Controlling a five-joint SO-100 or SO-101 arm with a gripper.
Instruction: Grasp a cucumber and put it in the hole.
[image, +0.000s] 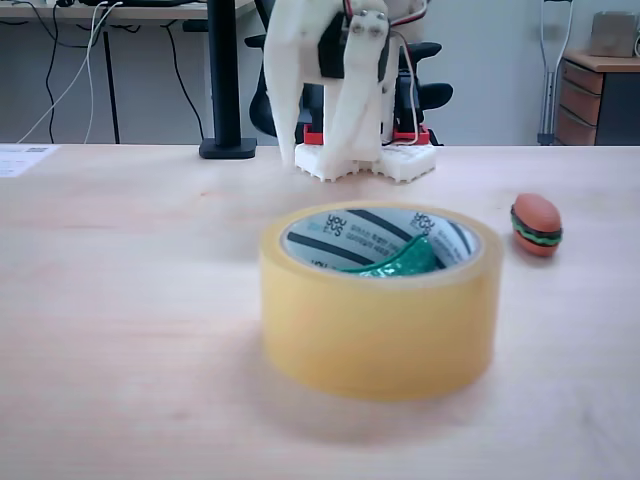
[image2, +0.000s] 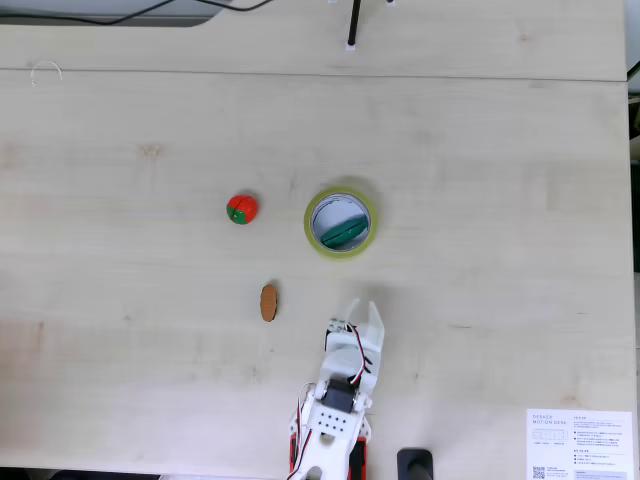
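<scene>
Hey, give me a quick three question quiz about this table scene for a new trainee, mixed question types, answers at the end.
1. True or false: the cucumber lies inside the tape roll.
2. In the view from above, the hamburger sits on which side of the roll? A) left B) right
3. Fill in: the end effector is open and holding ____.

Key: 1. True. 2. A. 3. nothing.

the dark green cucumber (image2: 341, 232) sits tilted inside the hole (image2: 330, 216) of the yellowish tape roll, just ahead of the claw (image2: 362, 309)
</scene>
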